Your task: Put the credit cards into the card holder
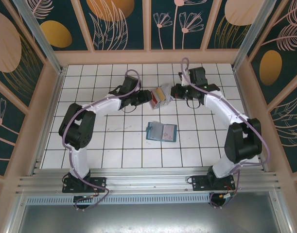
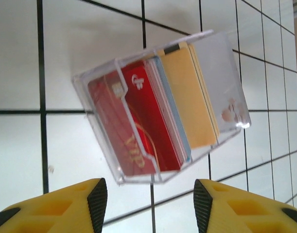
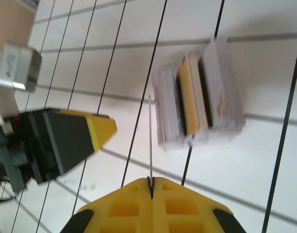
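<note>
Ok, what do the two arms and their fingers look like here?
The left arm and right arm match: white shells, black joints and bases, a lilac cable looping along each. The fingers are yellow with black inner pads.

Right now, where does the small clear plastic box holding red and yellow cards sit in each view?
Top external: the clear plastic box sits just above centre.
Left wrist: the box is mid-frame, tilted.
Right wrist: the box is upper right, blurred.
Shared landmark: the yellow card inside it.
</note>
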You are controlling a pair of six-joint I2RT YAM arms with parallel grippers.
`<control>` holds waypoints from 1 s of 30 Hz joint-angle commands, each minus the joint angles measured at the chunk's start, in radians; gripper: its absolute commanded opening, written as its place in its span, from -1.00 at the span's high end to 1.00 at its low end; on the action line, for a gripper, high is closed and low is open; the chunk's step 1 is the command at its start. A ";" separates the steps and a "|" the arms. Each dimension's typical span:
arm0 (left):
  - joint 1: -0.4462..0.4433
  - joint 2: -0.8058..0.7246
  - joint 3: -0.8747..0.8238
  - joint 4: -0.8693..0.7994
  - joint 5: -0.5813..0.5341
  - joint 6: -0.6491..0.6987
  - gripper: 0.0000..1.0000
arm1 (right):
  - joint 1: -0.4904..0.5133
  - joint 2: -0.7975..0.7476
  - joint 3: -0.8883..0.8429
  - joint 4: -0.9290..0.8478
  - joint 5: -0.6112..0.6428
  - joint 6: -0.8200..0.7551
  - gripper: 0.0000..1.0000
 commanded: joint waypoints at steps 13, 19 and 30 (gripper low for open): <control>-0.035 -0.288 -0.428 0.018 0.123 0.108 0.05 | 0.106 -0.285 -0.533 0.218 -0.076 0.283 1.00; -0.087 -0.304 -0.450 0.002 0.123 0.165 0.08 | 0.142 -0.300 -0.631 0.290 -0.053 0.367 1.00; -0.115 -0.229 -0.424 -0.031 0.072 0.173 0.13 | 0.147 -0.276 -0.708 0.384 -0.029 0.416 1.00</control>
